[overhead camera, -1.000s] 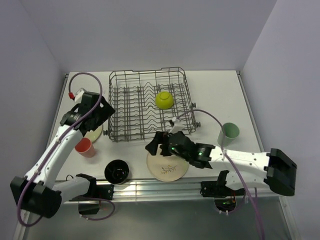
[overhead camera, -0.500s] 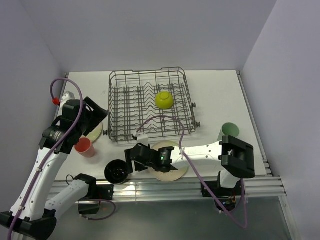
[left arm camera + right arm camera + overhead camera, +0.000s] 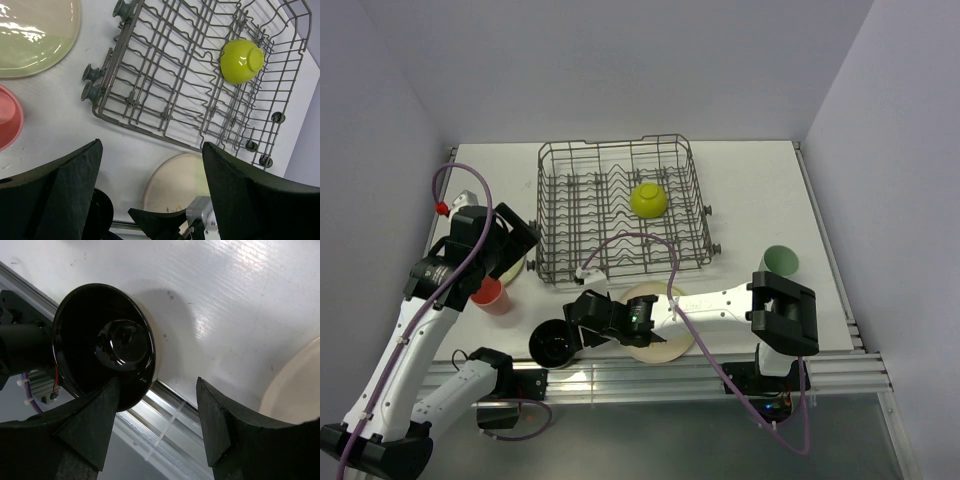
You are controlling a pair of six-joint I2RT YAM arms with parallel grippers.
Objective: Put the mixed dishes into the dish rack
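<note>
overhead, on the white tabletop (image 3: 760, 190), the right tool (image 3: 585, 320) hangs spread wide and empty just beside the glossy black bowl (image 3: 553, 345) at lower left of the frame, its arm crossing the larger cream round plate (image 3: 665, 347). the left tool (image 3: 515, 235), also wide open with nothing in it, hovers at left by the grey wire dish rack (image 3: 610, 210), above a smaller cream plate (image 3: 510, 268) and a coral-pink cup (image 3: 490, 296). a lime-green bowl (image 3: 649, 199) lies inside the rack, right of centre; a mint-green cup (image 3: 779, 262) stands apart at right.
</note>
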